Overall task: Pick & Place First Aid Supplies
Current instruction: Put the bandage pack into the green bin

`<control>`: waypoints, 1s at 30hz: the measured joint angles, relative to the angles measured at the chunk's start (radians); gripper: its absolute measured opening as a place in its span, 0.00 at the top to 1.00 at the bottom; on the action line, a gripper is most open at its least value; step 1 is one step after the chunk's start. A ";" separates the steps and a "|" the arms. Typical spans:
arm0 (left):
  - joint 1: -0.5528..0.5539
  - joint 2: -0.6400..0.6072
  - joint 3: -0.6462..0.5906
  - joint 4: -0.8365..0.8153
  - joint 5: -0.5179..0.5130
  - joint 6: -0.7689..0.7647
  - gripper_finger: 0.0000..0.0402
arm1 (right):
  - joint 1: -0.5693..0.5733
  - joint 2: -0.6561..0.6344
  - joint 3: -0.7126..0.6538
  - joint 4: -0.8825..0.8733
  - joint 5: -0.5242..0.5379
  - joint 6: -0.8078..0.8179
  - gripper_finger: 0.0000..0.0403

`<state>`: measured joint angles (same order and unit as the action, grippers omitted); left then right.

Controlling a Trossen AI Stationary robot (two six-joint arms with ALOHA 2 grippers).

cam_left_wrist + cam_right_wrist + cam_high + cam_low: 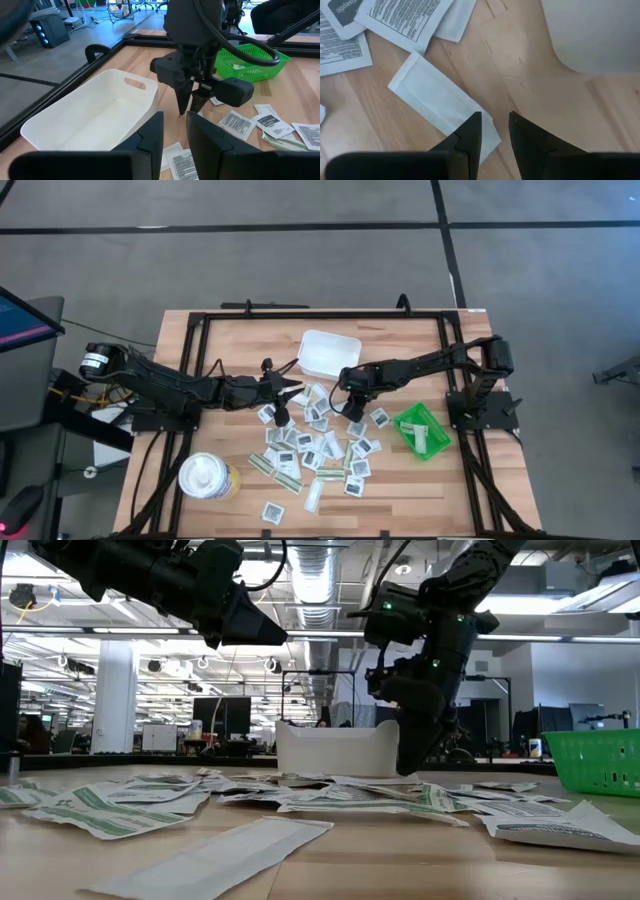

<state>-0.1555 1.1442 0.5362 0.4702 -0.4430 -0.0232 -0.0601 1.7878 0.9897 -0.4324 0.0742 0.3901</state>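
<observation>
- Right gripper (494, 131): jaws narrowly parted, empty, pointing down just above a plain white packet (440, 102), apparently lining up a pinch
- Left gripper (174, 145): jaws slightly apart, holding nothing; white tray (95, 112) beside them
- First aid supplies (315, 450) lie scattered below both; green bin (423, 430) well apart
</observation>
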 joint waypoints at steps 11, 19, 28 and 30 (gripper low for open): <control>0.000 0.000 0.000 0.002 0.000 0.000 0.79 | 0.001 0.016 0.000 -0.035 0.002 0.003 0.77; 0.000 0.000 0.000 0.002 0.000 0.000 0.79 | 0.000 0.044 0.003 -0.035 0.013 0.000 0.97; 0.000 0.000 0.000 0.002 0.000 0.000 0.79 | 0.018 -0.085 -0.002 -0.099 -0.001 -0.005 0.99; 0.000 0.000 0.000 0.002 0.000 0.000 0.79 | 0.034 -0.140 -0.002 -0.143 0.001 -0.005 0.99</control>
<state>-0.1555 1.1442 0.5362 0.4721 -0.4427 -0.0231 -0.0261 1.6473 0.9878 -0.5756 0.0754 0.3851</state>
